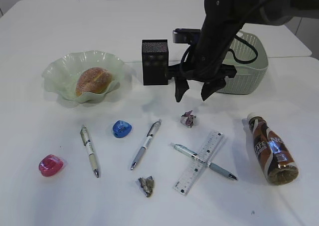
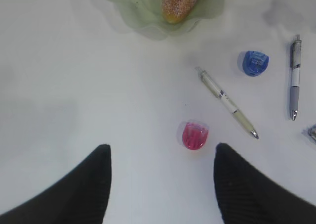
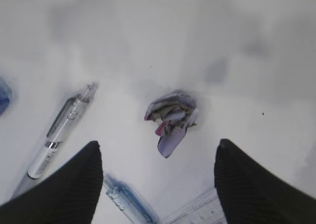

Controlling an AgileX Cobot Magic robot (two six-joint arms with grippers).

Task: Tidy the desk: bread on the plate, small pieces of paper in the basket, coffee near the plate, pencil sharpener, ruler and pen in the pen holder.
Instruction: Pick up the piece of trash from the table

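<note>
From across the table, the right gripper (image 1: 194, 93) hangs with fingers spread above a crumpled paper (image 1: 188, 118) at mid-table; bread (image 1: 93, 80) sits in the plate (image 1: 59, 72) toward the far left. Left wrist: left gripper (image 2: 162, 184) parted over a pink sharpener (image 2: 195, 135). Right wrist: paper (image 3: 171, 119) lies between the open fingers.

Lab-like white table (image 1: 60, 16) setup

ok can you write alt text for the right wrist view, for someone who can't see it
An open right gripper hovers over a crumpled paper ball on a white table, its two dark fingertips framing the paper. A pen lies to the left, with another pen and a ruler's corner at the bottom edge.
</note>
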